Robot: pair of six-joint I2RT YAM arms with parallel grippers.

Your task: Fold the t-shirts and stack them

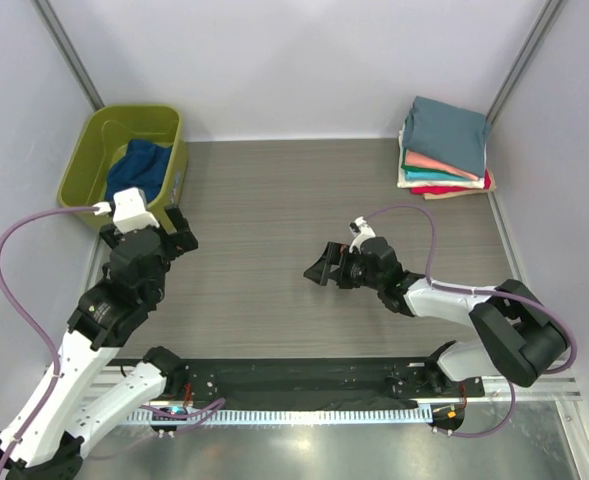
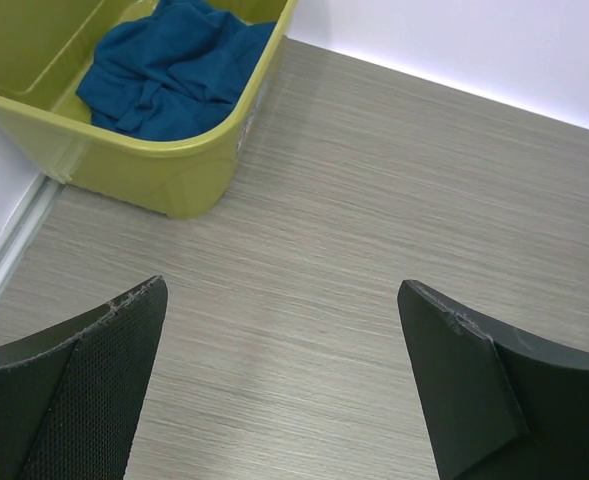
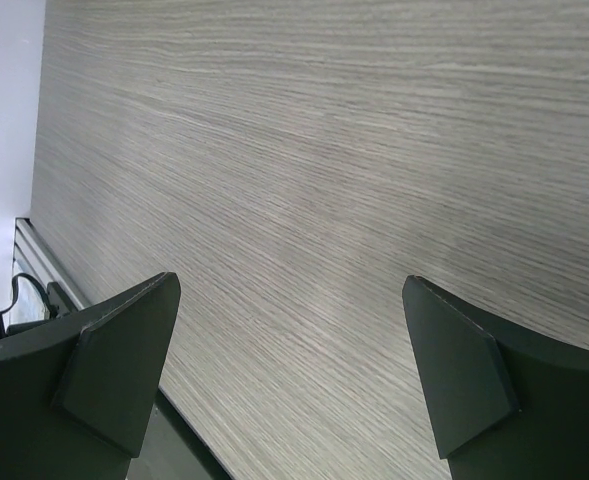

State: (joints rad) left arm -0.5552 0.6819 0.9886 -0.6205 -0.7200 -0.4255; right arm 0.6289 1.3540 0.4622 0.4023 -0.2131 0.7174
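A stack of folded t-shirts [image 1: 445, 150] lies at the far right of the table: grey-blue on top, then salmon pink, teal, white and red. A crumpled dark blue t-shirt [image 1: 140, 167] lies in the olive-green tub [image 1: 84, 157]; it also shows in the left wrist view [image 2: 169, 72]. My left gripper [image 1: 179, 232] is open and empty, high over the bare table just near of the tub. My right gripper [image 1: 323, 270] is open and empty over the middle of the table, pointing left.
The tub [image 2: 199, 165] stands at the far left corner against the wall. A black rail [image 1: 294, 380] with the arm bases runs along the near edge. Grey walls close in the table on three sides.
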